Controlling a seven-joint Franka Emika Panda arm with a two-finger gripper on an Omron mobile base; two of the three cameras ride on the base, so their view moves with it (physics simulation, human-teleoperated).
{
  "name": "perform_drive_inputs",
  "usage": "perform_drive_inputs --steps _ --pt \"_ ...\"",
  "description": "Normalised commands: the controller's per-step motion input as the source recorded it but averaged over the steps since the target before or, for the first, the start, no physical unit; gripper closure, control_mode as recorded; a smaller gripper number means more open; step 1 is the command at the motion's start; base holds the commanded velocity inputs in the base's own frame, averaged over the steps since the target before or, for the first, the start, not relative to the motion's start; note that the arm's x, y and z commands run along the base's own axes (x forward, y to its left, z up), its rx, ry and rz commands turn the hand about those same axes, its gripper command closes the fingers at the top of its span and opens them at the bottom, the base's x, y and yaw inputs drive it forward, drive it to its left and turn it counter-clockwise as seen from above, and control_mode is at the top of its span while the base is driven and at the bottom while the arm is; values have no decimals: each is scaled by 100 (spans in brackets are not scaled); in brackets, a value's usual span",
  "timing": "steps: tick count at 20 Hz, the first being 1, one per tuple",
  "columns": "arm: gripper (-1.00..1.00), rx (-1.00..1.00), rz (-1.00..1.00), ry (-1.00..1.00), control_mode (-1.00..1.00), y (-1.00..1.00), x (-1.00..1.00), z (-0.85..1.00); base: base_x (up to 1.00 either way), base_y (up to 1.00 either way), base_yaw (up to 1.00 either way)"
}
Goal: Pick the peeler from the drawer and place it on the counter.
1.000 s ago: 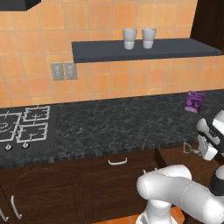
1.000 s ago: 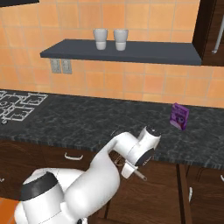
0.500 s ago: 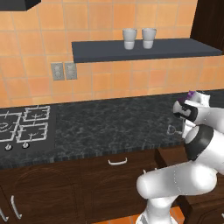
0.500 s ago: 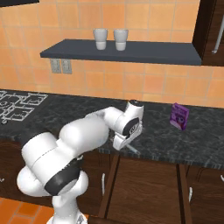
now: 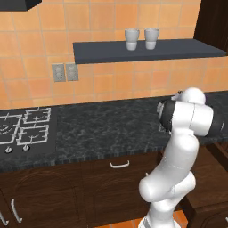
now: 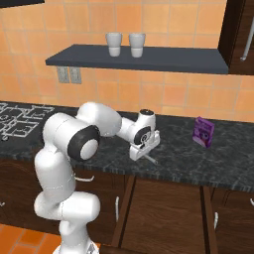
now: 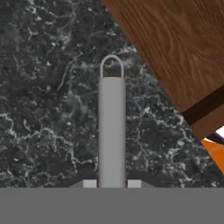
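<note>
One main risk: peeler hangs close to the near edge of the worktop, not the middle. In the right base view the end effector sits low above the black stone, just beside the front lip, with the open drawer right below. Release here and a slim tool tilted off level could roll or skid off the edge, back into the drawer or onto the floor. Safer to go further in toward the wall first, my judgement.

End effector is clenched on the peeler handle; hand view shows the handle rising between the two tips, looped end pointing away over the marbling. Peeler is held above the worktop, not yet resting on it as far as I can tell.

Hard to read:
- fingertips mostly cut off at the bottom of the hand view
- gap between peeler and stone not judgeable
- left base view: arm blocks most of the tool

Purple packet sits well apart to the right, no conflict.
</note>
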Motion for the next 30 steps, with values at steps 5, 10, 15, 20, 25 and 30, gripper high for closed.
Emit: perform_drive_inputs --steps 5,10,15,20,25,30 --pt "-100 -2 -1 -1 -100 21 62 31 0 0 0" --pt "-100 0 -2 1 -100 67 -20 100 0 0 0" --pt "-100 -3 0 -12 -100 68 -83 100 0 0 0" --pt "-100 -8 0 -53 -100 29 -100 100 0 0 0" --pt "-100 -3 0 -75 -100 0 -100 100 0 0 0" --pt "-100 -2 -3 -70 -100 -13 -100 56 0 0 0"
